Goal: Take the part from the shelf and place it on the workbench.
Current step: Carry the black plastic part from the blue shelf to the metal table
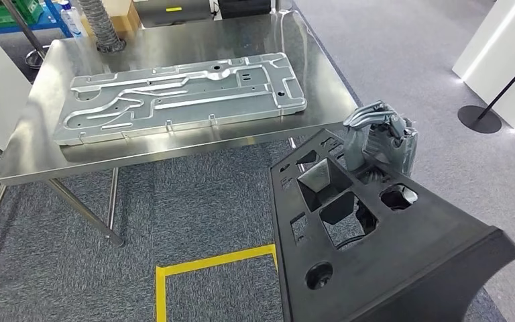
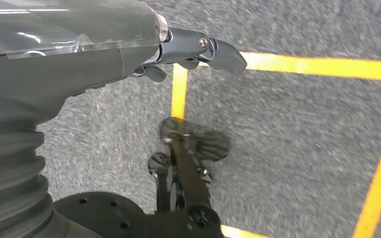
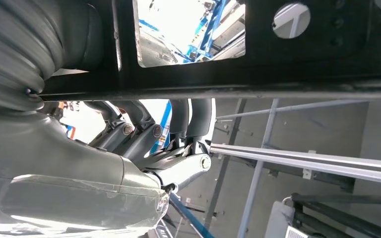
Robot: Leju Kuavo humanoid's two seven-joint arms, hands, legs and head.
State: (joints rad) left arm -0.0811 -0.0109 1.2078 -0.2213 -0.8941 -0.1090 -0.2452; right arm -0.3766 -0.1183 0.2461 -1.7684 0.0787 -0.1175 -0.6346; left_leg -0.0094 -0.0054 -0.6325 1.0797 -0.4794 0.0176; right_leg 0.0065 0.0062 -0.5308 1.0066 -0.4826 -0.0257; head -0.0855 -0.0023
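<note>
The part (image 1: 375, 248), a large black panel pierced with square and round cut-outs, fills the lower right of the head view, tilted, with its far edge pointing toward the steel desk (image 1: 174, 144) in the upper left. It is not yet on the desk; it hangs over the carpet beside the yellow floor tape (image 1: 208, 263).

The right hand (image 1: 379, 137) grips the panel's far edge at right of centre, fingers curled over the rim; in the right wrist view those fingers (image 3: 144, 131) wrap the black edge from beneath. The left hand (image 2: 198, 52) hangs over the carpet holding nothing, its fingers loosely extended.

The panel looks like moulded plastic: stiff, probably light for its size, yet broad and awkward, so a one-edge hold likely lets it swing. Its matte surface should not be slippery. The rim and the cut-out edges offer the surest purchase. A ribbed metal plate (image 1: 181, 97) already occupies less than half of the desk, leaving much bare surface.
</note>
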